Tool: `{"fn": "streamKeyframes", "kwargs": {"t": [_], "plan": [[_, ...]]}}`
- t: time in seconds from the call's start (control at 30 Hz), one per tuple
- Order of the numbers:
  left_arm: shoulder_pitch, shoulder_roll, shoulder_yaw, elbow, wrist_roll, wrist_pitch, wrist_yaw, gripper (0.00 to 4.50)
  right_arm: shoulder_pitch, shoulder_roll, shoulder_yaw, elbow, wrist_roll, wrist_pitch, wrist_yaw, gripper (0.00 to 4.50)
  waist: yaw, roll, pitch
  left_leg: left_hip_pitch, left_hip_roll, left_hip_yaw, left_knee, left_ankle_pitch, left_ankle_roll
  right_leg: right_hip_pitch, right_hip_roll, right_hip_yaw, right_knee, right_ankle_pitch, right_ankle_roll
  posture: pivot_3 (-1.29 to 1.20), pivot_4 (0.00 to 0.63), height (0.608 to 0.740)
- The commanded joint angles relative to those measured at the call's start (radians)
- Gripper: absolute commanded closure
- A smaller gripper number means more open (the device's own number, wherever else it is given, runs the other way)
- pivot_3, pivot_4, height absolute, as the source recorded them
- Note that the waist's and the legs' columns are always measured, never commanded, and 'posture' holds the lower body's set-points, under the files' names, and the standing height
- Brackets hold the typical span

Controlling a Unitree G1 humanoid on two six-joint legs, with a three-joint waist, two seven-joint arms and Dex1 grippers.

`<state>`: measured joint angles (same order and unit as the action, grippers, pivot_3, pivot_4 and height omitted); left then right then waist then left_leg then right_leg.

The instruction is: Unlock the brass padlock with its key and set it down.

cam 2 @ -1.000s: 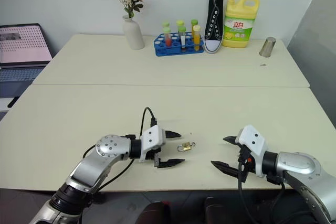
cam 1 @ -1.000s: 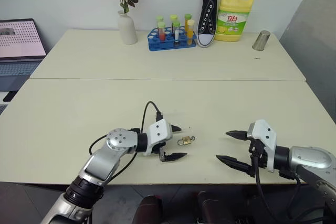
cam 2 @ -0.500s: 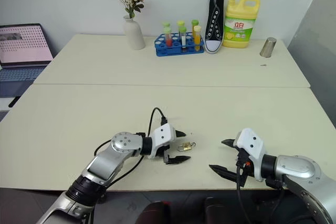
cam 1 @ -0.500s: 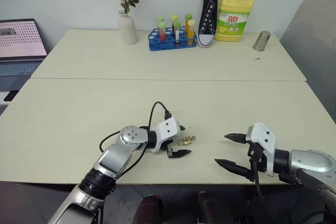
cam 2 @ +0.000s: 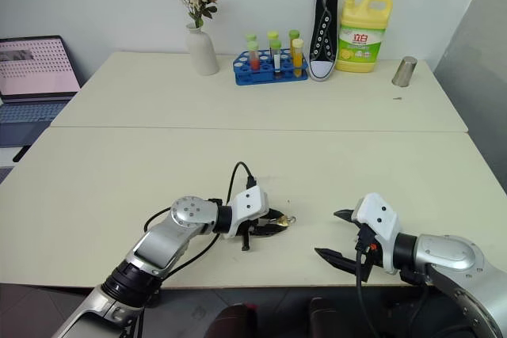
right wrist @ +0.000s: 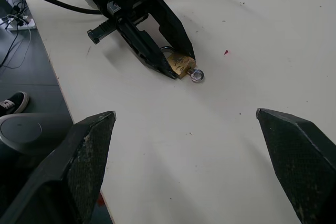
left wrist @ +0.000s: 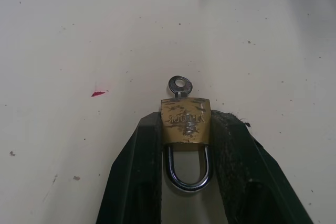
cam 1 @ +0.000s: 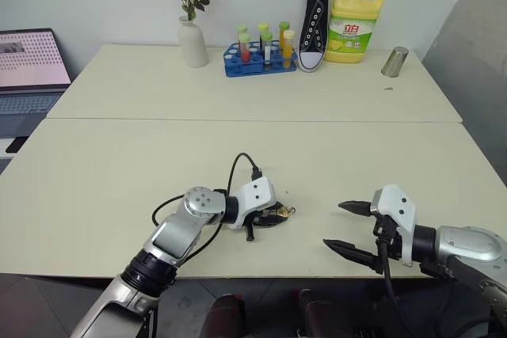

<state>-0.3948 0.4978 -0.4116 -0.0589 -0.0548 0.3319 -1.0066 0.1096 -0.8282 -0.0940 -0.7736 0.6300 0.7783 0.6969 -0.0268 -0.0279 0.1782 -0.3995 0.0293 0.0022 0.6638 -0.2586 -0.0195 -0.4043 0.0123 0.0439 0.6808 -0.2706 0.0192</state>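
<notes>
The left gripper (left wrist: 185,129) has its two black fingers (left wrist: 137,166) pressed on both sides of the brass padlock (left wrist: 185,120), so it has the lock in a narrow grip. The padlock lies on the counter (cam 1: 119,164), near the front edge and a little right of the middle. Its long axis runs along the fingers. The silvery shackle (left wrist: 186,170) points back toward the wrist, between the fingers. The key (left wrist: 179,84) sits in the bottom of the body and its round head points away from the gripper, free beyond the fingertips.

The right gripper (cam 1: 345,225) hangs well apart to the right, fingers wide open and holding nothing.

I judge that the step in hand is securing the padlock, and the unlocking is not yet done, because the shackle looks closed. The next move probably calls for the right gripper to come to the key head, pinch it and turn it while the left holds the body steady. The key head is very small, so the approach must be exact.
</notes>
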Motion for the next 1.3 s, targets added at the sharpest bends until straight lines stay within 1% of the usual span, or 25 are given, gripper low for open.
{"fn": "streamKeyframes", "kwargs": {"t": [0.03,0.1,0.17,0.3,0.37,0.43,0.47,0.57,0.73,0.87,0.97,1.03,1.17,1.3], "plan": [[0.017,0.021,-0.013,0.000,0.009,-0.084,-0.035,3.53,-0.005,0.003,-0.023,-0.029,0.014,-0.020,0.004,0.00,0.000,0.000,0.000,0.000,0.000,0.000,0.000,0.000,0.000,0.000,0.000,0.000,0.000,0.000,0.000,0.00,0.150,0.740],[0.026,0.029,0.010,-0.007,-0.011,-0.153,-0.051,3.53,-0.006,0.005,-0.024,-0.026,0.012,-0.025,0.001,0.00,0.000,0.000,0.000,0.000,0.000,0.000,0.000,0.000,0.000,0.000,0.000,0.000,0.000,0.000,0.000,0.00,0.150,0.740],[0.014,0.059,0.065,0.000,-0.024,-0.315,-0.067,3.53,-0.011,0.009,-0.024,-0.018,-0.003,-0.037,-0.006,0.00,0.000,0.000,0.000,0.000,0.000,0.000,0.000,0.000,0.000,0.000,0.000,0.000,0.000,0.000,0.000,0.00,0.150,0.740],[-0.015,0.071,0.134,0.038,-0.061,-0.517,-0.082,3.53,-0.024,0.021,-0.024,-0.005,-0.013,-0.049,-0.016,0.00,0.001,0.000,0.000,0.000,0.000,0.000,0.000,0.000,0.000,0.000,0.000,0.000,0.000,0.000,0.000,0.00,0.150,0.740],[-0.047,0.089,0.141,0.100,0.014,-0.747,-0.058,3.53,-0.045,0.037,-0.022,0.008,-0.023,-0.067,-0.024,0.00,0.001,0.000,0.000,0.000,0.000,0.000,0.000,0.000,0.000,0.000,0.000,0.000,0.000,0.000,0.000,0.00,0.150,0.740],[-0.083,0.076,0.185,0.149,0.033,-0.874,0.002,3.53,-0.078,0.060,-0.025,0.020,-0.006,-0.077,-0.024,0.00,0.002,0.000,0.000,0.000,0.000,0.001,0.000,0.000,0.000,0.000,0.000,0.001,-0.001,0.000,0.000,0.00,0.150,0.740],[-0.106,0.085,0.195,0.191,0.071,-0.990,0.032,3.53,-0.097,0.077,-0.027,0.027,-0.001,-0.087,-0.028,0.00,0.001,0.000,0.000,0.000,0.000,0.001,0.000,0.000,0.000,0.000,0.000,0.001,-0.001,0.000,0.000,0.00,0.150,0.740],[-0.159,0.104,0.216,0.312,0.170,-1.249,0.119,3.53,-0.148,0.107,-0.027,0.044,0.035,-0.067,-0.035,0.00,0.001,0.000,0.000,0.000,0.000,0.001,0.000,0.000,0.000,0.000,0.000,0.000,-0.001,0.000,0.000,0.00,0.150,0.740],[-0.225,0.110,0.259,0.450,0.287,-1.533,0.273,3.53,-0.242,0.141,-0.015,0.098,0.114,-0.002,-0.039,0.00,0.001,0.000,0.000,0.000,0.000,0.001,0.000,0.000,0.000,0.000,-0.001,0.000,-0.001,0.001,-0.001,0.00,0.150,0.740],[-0.239,0.111,0.266,0.478,0.344,-1.572,0.354,3.53,-0.356,0.194,0.026,0.160,0.161,0.056,-0.062,0.00,-0.001,0.000,0.000,-0.001,0.000,0.002,0.000,0.000,0.000,0.000,-0.001,0.000,-0.001,0.003,-0.003,0.00,0.150,0.740],[-0.213,0.129,0.260,0.464,0.357,-1.578,0.386,3.53,-0.414,0.238,0.068,0.196,0.173,0.074,-0.061,0.00,-0.001,0.000,0.000,-0.001,0.000,0.001,0.000,0.000,0.000,0.000,-0.001,0.000,0.000,0.003,-0.003,0.00,0.150,0.740],[-0.206,0.136,0.256,0.460,0.366,-1.577,0.404,3.53,-0.431,0.251,0.079,0.207,0.175,0.081,-0.060,0.00,-0.001,0.000,0.000,-0.001,0.000,0.001,-0.001,0.000,0.000,-0.001,-0.001,-0.001,0.000,0.003,-0.004,0.00,0.150,0.740],[-0.180,0.156,0.251,0.434,0.378,-1.575,0.433,3.53,-0.483,0.284,0.144,0.246,0.143,0.070,-0.045,0.00,-0.001,0.000,0.000,-0.001,0.000,0.001,-0.001,0.000,0.000,-0.001,-0.002,-0.001,0.000,0.003,-0.004,0.00,0.150,0.740],[-0.178,0.159,0.238,0.425,0.394,-1.566,0.451,3.53,-0.504,0.295,0.168,0.262,0.131,0.064,-0.034,0.00,-0.001,0.000,0.000,-0.001,0.000,0.001,0.000,0.000,0.000,-0.001,-0.004,-0.002,0.000,0.003,-0.004,0.00,0.150,0.740]]}}
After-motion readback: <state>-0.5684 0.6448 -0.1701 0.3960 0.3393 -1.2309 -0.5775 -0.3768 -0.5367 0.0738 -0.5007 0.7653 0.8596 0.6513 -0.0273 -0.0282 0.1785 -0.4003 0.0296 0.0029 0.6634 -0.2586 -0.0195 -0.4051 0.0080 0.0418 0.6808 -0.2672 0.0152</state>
